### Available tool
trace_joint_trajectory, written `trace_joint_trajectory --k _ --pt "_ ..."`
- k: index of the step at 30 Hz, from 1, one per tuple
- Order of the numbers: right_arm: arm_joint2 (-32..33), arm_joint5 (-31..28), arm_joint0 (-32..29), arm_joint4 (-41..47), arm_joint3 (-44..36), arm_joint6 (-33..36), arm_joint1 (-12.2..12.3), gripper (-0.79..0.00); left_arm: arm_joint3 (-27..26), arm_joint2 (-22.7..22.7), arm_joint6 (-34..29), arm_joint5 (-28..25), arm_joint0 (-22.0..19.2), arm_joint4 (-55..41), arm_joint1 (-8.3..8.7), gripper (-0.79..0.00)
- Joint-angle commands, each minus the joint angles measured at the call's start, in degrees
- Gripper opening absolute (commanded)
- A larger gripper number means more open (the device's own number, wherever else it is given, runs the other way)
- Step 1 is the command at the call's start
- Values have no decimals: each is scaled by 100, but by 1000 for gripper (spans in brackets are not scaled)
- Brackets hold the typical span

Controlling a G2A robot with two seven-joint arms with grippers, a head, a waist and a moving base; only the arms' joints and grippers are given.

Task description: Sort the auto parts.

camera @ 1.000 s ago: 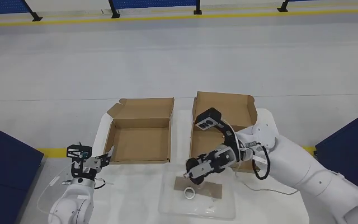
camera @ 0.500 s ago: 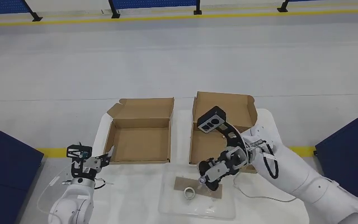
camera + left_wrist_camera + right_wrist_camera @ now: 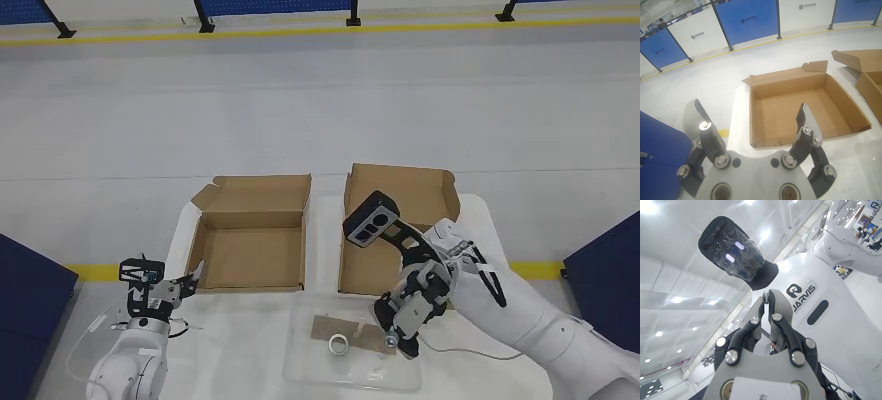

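At the lower centre of the top view, a small threaded metal part (image 3: 766, 294) is pinched at the very tips of the right fingers (image 3: 779, 303), over the right part of the clear tray (image 3: 300, 372).

The left fingers (image 3: 807, 118) are held spread wide with nothing between them, at the lower left, just beside the near corner of the left box (image 3: 250, 255). A white ring (image 3: 339, 346) and a brown card strip (image 3: 345, 330) are seen in the tray on the counter (image 3: 240, 325). The step in hand is judged to be raising the part and turning it up towards the robot's head. A firm pinch is called for, since so little of the part is held. The part should later be brought well over a box wall and released low inside, so that it is not bounced out.
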Motion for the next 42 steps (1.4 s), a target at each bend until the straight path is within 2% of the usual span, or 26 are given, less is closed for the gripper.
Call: trace_joint_trajectory --k 1,6,16,28,37,42 --pt "0 0 0 1 0 0 0 -785 0 0 0 0 0 0 0 0" --pt "94 199 -239 359 -241 -175 -63 -785 0 0 0 0 0 0 0 0" --pt "349 646 -627 1117 -252 -53 -275 -785 0 0 0 0 0 0 0 0" --pt "437 724 -729 1137 -272 -131 -340 -785 0 0 0 0 0 0 0 0" --pt "648 1011 -1126 1794 -539 -444 -515 -785 0 0 0 0 0 0 0 0" --pt "760 1053 -1225 1806 -527 -582 -617 -785 0 0 0 0 0 0 0 0"
